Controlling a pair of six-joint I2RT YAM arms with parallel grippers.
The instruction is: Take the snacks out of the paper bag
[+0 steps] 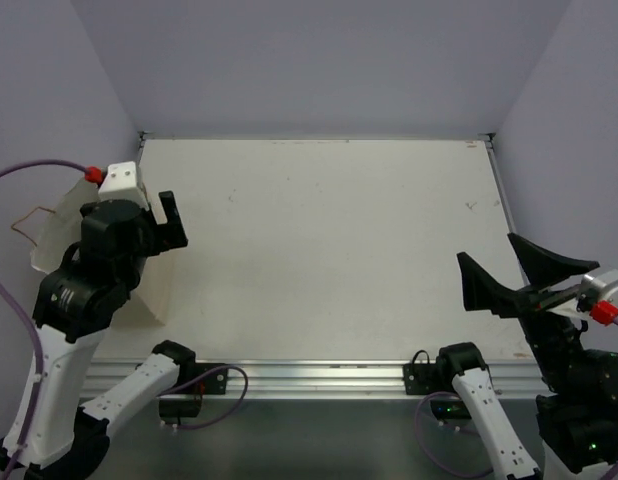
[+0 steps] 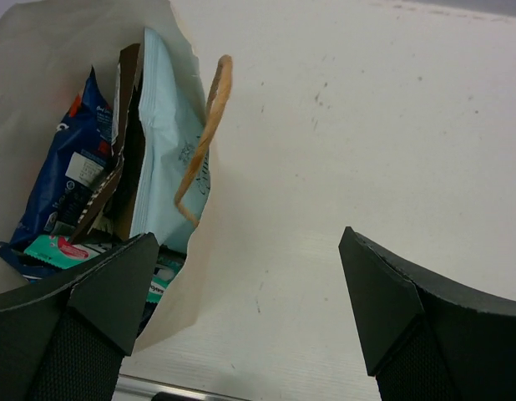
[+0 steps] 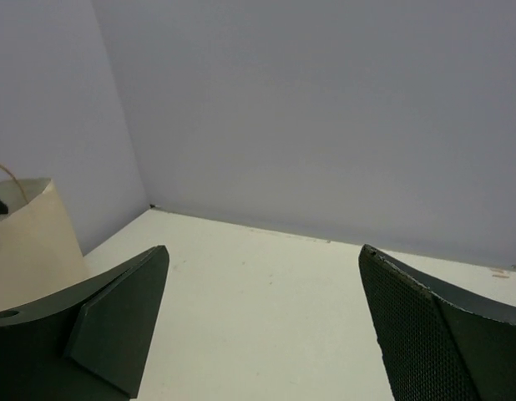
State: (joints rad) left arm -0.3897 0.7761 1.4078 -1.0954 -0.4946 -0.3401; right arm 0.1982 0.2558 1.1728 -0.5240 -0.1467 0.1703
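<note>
The tan paper bag (image 2: 41, 50) stands at the table's left edge with its mouth open; in the top view (image 1: 157, 285) my left arm hides most of it. Inside it I see a dark blue snack packet (image 2: 70, 163), a light blue one (image 2: 166, 134), a teal one (image 2: 58, 249) and a brown edge (image 2: 129, 71). The other snacks are hidden. A twisted handle (image 2: 204, 142) hangs over the bag's rim. My left gripper (image 2: 250, 280) is open and empty above the bag's right rim; one finger (image 2: 108, 292) is over the mouth. My right gripper (image 1: 509, 272) is open and empty at the near right.
The white table (image 1: 339, 250) has lilac walls at the back and both sides and a metal rail (image 1: 319, 375) along the near edge. The right wrist view shows the bag (image 3: 28, 242) far to the left.
</note>
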